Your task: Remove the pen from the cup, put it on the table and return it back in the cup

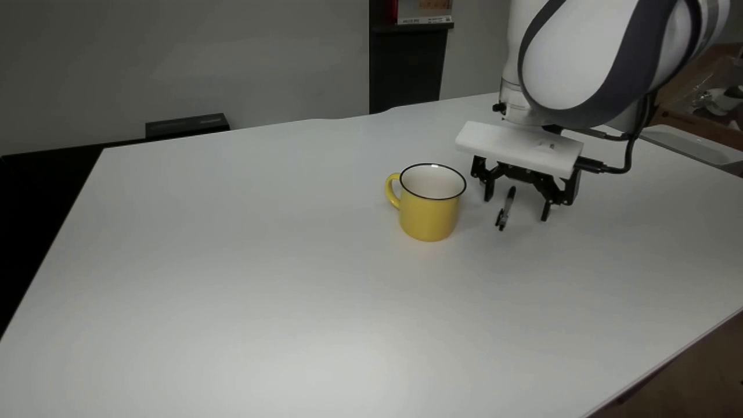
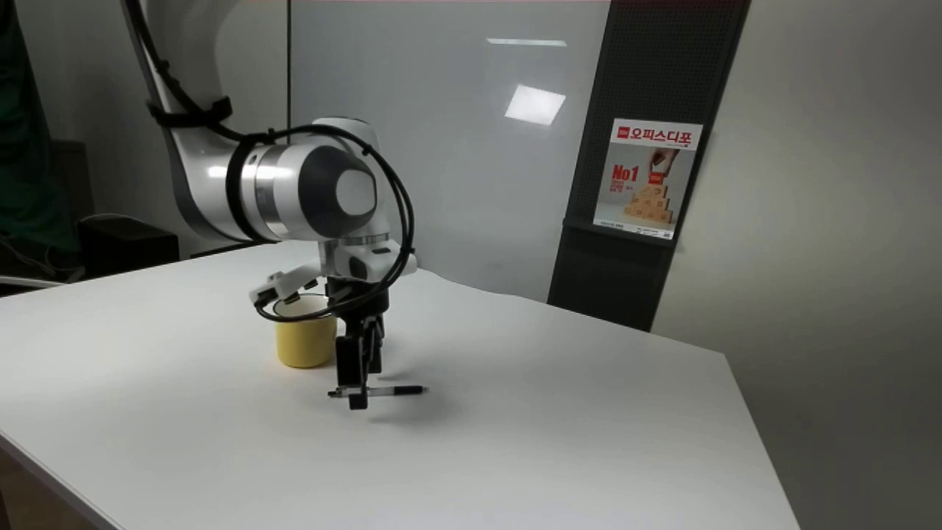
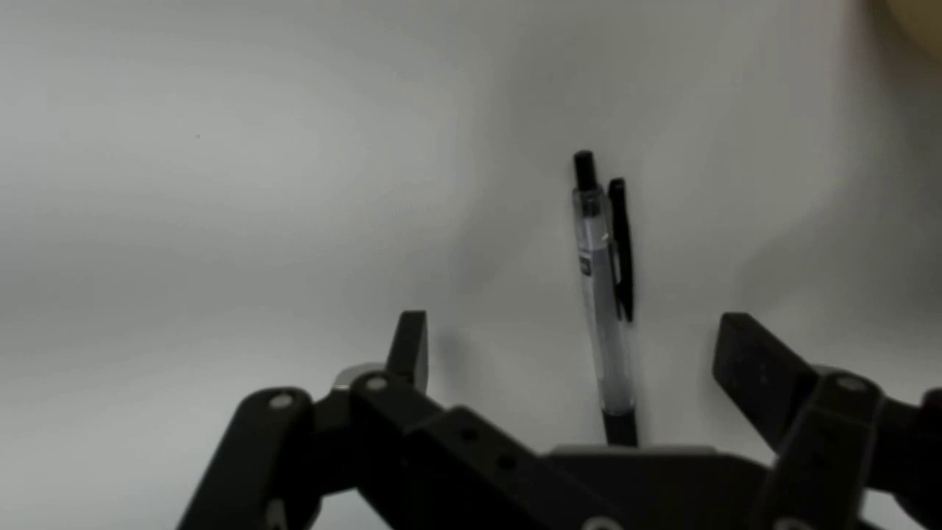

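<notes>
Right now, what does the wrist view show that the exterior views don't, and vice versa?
Wrist view only: a small dark mark on the pen.
Exterior views only: the robot arm, the poster and, in an exterior view, the handle of the cup.
Shared: the pen lying on the table, the open gripper astride it, and part of the cup, though the wrist view catches just its edge in a corner.

The pen [image 3: 607, 316] is straddled by the gripper [image 3: 578, 346], fingers [image 3: 758, 375] parted wide, table [image 3: 515, 353] seen either side, and there, top right, the cup [image 3: 923, 22] is just caught!
</notes>
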Motion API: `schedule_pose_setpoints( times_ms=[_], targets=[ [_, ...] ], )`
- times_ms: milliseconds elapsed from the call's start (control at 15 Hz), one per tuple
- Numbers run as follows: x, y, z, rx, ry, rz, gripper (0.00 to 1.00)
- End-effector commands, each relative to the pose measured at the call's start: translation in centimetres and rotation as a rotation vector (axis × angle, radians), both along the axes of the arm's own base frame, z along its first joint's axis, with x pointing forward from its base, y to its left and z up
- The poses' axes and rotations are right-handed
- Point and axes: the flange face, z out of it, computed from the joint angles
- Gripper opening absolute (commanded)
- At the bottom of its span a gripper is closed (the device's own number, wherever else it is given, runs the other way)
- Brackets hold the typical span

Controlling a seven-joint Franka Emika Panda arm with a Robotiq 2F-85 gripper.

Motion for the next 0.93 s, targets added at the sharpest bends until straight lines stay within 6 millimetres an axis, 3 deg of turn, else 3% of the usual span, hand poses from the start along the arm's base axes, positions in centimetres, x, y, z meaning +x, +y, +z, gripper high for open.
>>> schedule_pose_setpoints(
  times_ms=[0, 133, 733, 867],
  targets=[
    [0.69, -0.09, -0.8, -0.006, -0.05, -0.066, 0.74],
    [0.72, -0.16, -1.15, -0.004, -0.073, -0.08, 0.71],
    [0.7, -0.56, -0.98, -0.007, -0.128, -0.124, 0.08],
    [0.51, -0.71, -1.01, -0.006, -0.126, -0.131, 0.0]
  ],
)
